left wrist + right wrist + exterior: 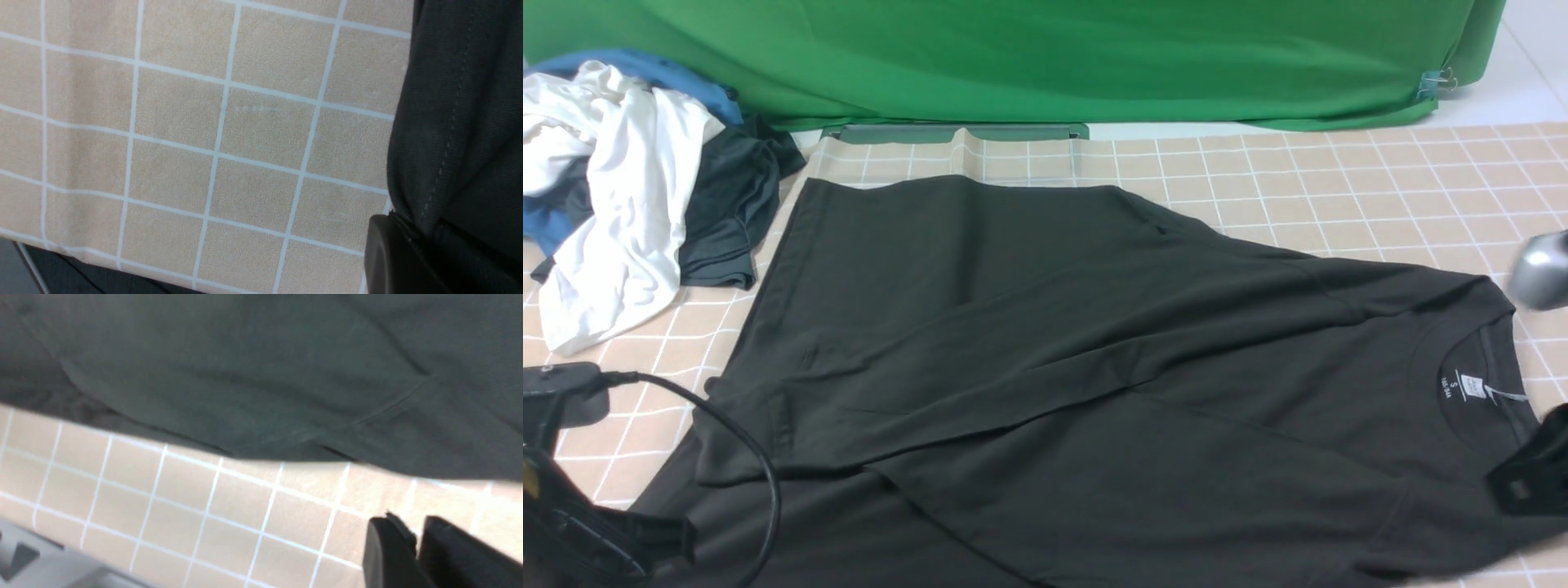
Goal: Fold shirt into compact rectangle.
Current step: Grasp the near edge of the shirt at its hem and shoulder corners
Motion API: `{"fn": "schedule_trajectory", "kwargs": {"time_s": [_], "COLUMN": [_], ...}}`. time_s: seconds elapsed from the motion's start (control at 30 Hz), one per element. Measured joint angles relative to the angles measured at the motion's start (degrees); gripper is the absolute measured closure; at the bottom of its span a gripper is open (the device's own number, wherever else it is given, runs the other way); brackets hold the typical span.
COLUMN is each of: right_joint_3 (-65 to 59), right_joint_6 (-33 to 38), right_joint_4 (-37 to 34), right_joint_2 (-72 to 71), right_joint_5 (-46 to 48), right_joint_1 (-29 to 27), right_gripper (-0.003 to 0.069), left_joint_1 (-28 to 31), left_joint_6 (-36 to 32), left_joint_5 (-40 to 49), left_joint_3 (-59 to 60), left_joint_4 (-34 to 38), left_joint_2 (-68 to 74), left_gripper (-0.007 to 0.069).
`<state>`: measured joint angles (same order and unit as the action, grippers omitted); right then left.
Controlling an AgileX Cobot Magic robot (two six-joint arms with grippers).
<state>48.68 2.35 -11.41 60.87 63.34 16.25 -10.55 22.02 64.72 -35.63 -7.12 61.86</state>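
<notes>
The black shirt [1045, 351] lies spread across the checked tablecloth. Its collar and white neck label [1470, 384] are at the right and its hem is towards the left. My left gripper [662, 539] is low at the near left corner of the shirt. In the left wrist view this left gripper [425, 237] is shut, with the stitched hem of the shirt [457, 102] pinched between its jaws. My right gripper [1531, 478] hovers by the collar at the right edge. Up close, the right gripper [421, 535] shows a slim gap holding nothing, and the shirt [261, 367] lies apart from it.
A heap of clothes sits at the far left: a white garment [621, 204], a dark grey garment [727, 204] and blue cloth [645, 69]. A green backdrop [1045, 57] closes the far side. A black cable [743, 441] loops over the shirt's left edge.
</notes>
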Motion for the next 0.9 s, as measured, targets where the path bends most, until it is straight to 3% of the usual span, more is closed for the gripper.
{"fn": "schedule_trajectory", "kwargs": {"time_s": [0.17, 0.37, 0.9], "right_joint_3": [0.0, 0.0, 0.0], "right_joint_6": [0.7, -1.3, -5.3], "right_joint_4": [0.2, 1.8, 3.6], "right_joint_2": [8.8, 18.2, 32.8], "right_joint_5": [-2.9, -8.8, -14.5], "right_joint_1": [6.6, 13.9, 14.9], "right_gripper": [0.0288, 0.0165, 0.0161], "left_joint_1": [0.2, 0.2, 0.2], "left_joint_6": [-0.4, -1.2, -1.8], "left_joint_5": [-0.8, -1.2, -2.7], "left_joint_3": [0.1, 0.1, 0.1], "left_joint_4": [0.2, 0.2, 0.2], "left_joint_2": [0.0, -0.1, -0.1], "left_gripper": [0.0589, 0.0589, 0.0589]}}
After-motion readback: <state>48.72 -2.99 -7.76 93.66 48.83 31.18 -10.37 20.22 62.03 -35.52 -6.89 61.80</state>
